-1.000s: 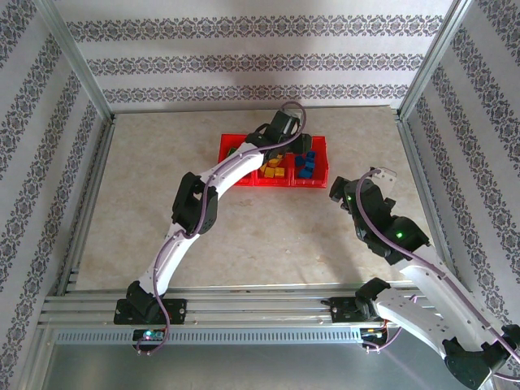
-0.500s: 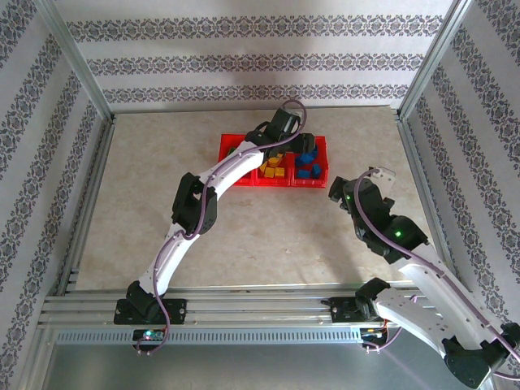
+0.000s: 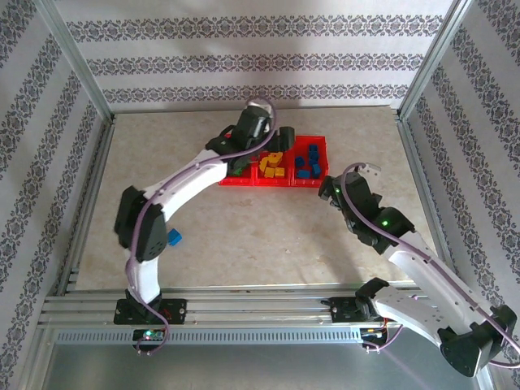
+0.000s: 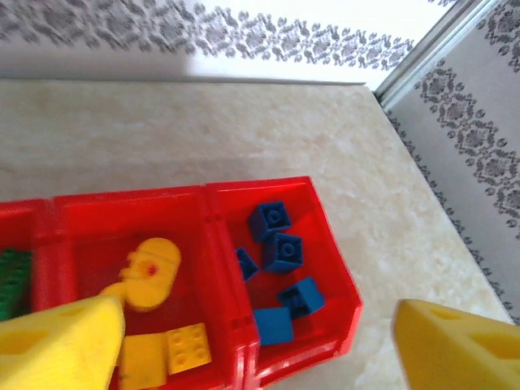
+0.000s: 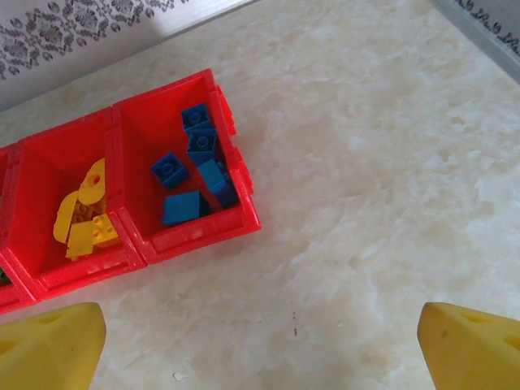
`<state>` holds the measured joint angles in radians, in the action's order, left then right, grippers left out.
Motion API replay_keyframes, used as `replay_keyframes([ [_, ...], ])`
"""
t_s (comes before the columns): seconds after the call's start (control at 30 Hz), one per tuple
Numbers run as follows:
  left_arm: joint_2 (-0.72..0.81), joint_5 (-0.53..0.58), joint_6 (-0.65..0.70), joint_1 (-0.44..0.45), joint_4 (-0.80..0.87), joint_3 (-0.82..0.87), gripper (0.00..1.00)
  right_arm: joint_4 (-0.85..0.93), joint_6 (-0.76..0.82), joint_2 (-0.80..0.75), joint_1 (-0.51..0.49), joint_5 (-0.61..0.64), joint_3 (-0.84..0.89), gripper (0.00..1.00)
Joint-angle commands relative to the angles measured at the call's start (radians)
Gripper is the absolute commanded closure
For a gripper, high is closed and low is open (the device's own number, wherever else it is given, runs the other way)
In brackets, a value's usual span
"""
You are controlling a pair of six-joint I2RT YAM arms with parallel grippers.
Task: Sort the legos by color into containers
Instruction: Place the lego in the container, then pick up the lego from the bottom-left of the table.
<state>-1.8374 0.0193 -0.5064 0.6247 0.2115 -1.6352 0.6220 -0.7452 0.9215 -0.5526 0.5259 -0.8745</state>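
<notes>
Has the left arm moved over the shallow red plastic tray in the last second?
Yes. The left arm swung leftward along the red plastic tray, from its right half toward its left end.

legos (image 5: 180, 207) in tray (image 5: 203, 233) compartments, one lego (image 3: 174, 237) on table (image 3: 268, 236)

I work in what looks like a robotics lab test cell. My left arm (image 3: 187, 183) and right arm (image 3: 414, 264) are bolted to an aluminium rail (image 3: 260, 313) at the near edge of a pale marble-look table (image 3: 244, 236), and bare aluminium posts (image 3: 73, 61) frame it. Flat panels (image 3: 244, 61) printed with striped wallpaper box in three sides, probably as a staged backdrop, and a red tray (image 5: 203, 237) of toy bricks (image 5: 180, 207) sits on the table.
</notes>
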Motion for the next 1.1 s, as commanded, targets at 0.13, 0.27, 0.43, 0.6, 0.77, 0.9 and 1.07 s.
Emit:
replay_keyframes([
  [0.13, 0.283, 0.167, -0.096, -0.084, -0.115, 0.359, 0.00, -0.067, 0.020, 0.093, -0.062, -0.033, -0.027, 0.02],
  [0.27, 0.440, 0.180, -0.152, -0.170, -0.066, 0.527, 0.00, -0.082, 0.021, 0.178, -0.129, -0.019, -0.061, 0.02],
  [0.43, 0.610, 0.153, -0.189, -0.324, 0.023, 0.708, 0.00, -0.092, 0.029, 0.332, -0.222, -0.021, -0.144, 0.02],
  [0.6, 0.767, 0.169, -0.190, -0.466, 0.098, 0.852, 0.00, -0.106, 0.048, 0.521, -0.301, -0.087, -0.272, 0.02],
  [0.77, 0.855, 0.180, -0.166, -0.576, 0.178, 0.914, 0.00, -0.110, 0.083, 0.693, -0.367, -0.158, -0.409, 0.02],
  [0.9, 0.886, 0.171, -0.167, -0.658, 0.198, 0.948, 0.00, -0.100, 0.112, 0.826, -0.421, -0.202, -0.516, 0.02],
  [1.07, 0.881, 0.117, -0.198, -0.757, 0.186, 0.999, 0.00, -0.087, 0.159, 0.968, -0.490, -0.244, -0.646, 0.02],
])
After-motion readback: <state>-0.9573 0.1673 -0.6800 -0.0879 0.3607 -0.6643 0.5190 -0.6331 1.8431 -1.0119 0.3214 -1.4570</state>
